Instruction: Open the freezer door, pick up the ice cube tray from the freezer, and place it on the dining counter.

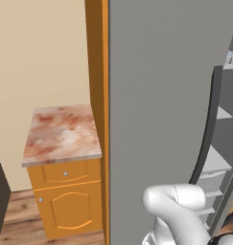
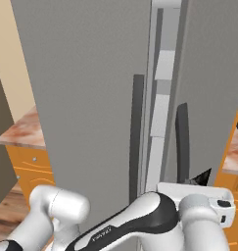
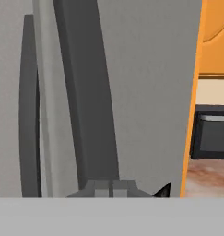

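The freezer door (image 2: pixel 208 83) stands slightly ajar, its left edge swung away from the wider grey door (image 2: pixel 86 88). Pale interior shelves (image 2: pixel 159 112) show in the gap between the two. My gripper (image 2: pixel 196 179) sits at the lower end of the freezer door's dark curved handle (image 2: pixel 181 139). In the hand view that handle (image 3: pixel 85 101) runs straight down into my gripper (image 3: pixel 111 189), whose fingers look closed around it. A sliver of the pale blue-white ice cube tray (image 1: pixel 231 58) peeks out on a high shelf. The dining counter is out of view.
The wider door's own handle (image 1: pixel 208 129) hangs just left of the gap. A small orange cabinet (image 1: pixel 65 191) with a marbled top stands left of the fridge, and another (image 2: pixel 235 152) at its right. A dark appliance (image 3: pixel 212 133) sits beyond the orange panel.
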Motion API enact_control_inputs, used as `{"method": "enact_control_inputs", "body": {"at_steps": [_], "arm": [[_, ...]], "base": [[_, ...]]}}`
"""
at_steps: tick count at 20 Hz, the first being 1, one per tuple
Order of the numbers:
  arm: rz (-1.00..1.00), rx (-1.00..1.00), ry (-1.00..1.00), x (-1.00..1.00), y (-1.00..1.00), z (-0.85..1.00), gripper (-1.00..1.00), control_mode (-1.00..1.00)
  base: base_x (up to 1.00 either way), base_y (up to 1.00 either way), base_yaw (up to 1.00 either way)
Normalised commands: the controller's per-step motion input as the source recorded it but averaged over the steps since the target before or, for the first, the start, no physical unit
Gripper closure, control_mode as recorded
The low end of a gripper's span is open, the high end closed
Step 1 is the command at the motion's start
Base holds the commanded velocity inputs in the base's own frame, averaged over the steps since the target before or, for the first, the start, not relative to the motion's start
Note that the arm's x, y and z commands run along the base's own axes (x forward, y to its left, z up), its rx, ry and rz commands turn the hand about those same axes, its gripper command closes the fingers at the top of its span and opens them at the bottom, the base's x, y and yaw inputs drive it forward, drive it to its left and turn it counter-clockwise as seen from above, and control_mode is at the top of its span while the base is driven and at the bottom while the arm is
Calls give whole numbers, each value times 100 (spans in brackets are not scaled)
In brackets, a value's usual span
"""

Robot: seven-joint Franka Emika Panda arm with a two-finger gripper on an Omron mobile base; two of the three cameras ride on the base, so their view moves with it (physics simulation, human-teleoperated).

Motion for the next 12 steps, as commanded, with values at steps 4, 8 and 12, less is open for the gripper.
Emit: {"method": "enact_control_inputs", "body": {"at_steps": [4, 8, 12], "arm": [[-10, 0, 0, -45, -33, 5, 100, -100], [-15, 0, 1, -56, -6, 14, 100, -100], [-27, -2, 7, -62, 42, 44, 100, -100]], "base": [[0, 0, 0], [0, 0, 0], [0, 0, 0]]}}
